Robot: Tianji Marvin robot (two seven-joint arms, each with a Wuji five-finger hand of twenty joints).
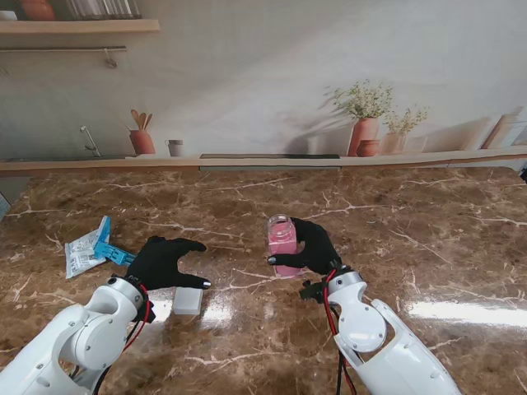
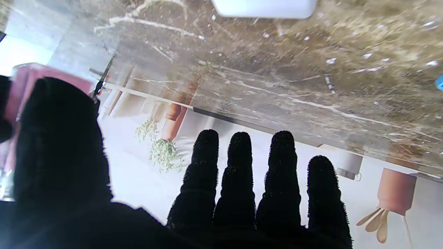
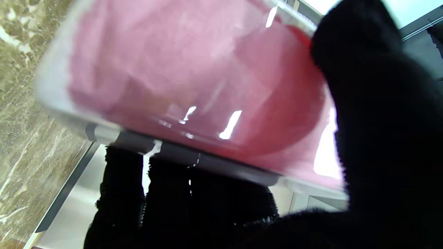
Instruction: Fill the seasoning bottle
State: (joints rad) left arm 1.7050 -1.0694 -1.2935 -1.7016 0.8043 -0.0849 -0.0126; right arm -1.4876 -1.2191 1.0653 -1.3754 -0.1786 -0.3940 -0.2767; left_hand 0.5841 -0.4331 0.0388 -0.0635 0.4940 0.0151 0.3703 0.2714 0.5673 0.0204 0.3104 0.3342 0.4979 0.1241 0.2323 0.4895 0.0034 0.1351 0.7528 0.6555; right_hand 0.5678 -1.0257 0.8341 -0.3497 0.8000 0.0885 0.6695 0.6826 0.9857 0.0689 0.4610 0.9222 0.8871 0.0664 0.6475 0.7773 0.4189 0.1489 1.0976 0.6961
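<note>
Right robot hand (image 1: 311, 247) clamped around the seasoning bottle (image 1: 282, 240), upright, open-mouthed, pink contents. Left robot hand (image 1: 163, 262) empty, fingers spread, over the counter (image 1: 412, 247), white lid (image 1: 187, 301) just beside it. Risk: smooth glass slipping or tipping in the grip, spilling.

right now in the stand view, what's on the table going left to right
seasoning packet → left hand → white lid → pink seasoning bottle → right hand

Brown marble table (image 1: 428, 247); backdrop w/ printed plant pots (image 1: 366, 132).
</note>
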